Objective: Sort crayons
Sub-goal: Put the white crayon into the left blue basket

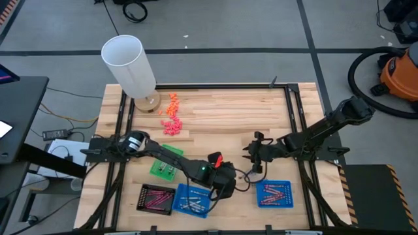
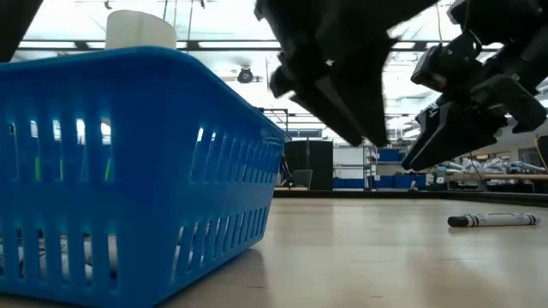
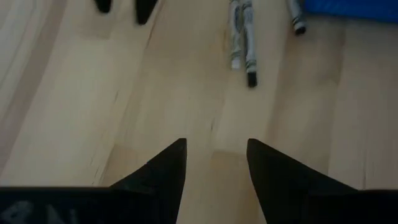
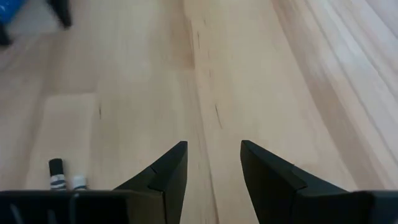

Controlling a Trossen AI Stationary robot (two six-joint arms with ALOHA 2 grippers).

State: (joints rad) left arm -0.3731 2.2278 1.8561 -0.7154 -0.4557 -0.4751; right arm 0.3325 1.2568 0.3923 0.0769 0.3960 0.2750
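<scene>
My left gripper hangs open over bare wood near the table's front middle, touching nothing. Ahead of it two grey-wrapped crayons lie side by side on the table, with a third beside a blue tray's edge. My right gripper is open too, just right of centre, tilted down over the wood with nothing between its fingers. Two crayon ends lie close beside its left finger. One crayon shows lying flat in the low view.
Near the front edge stand a black tray of pinkish-red sticks, a blue tray of grey ones and another blue tray of red ones. A green tray, orange-pink bits and a white cylinder lie left and far.
</scene>
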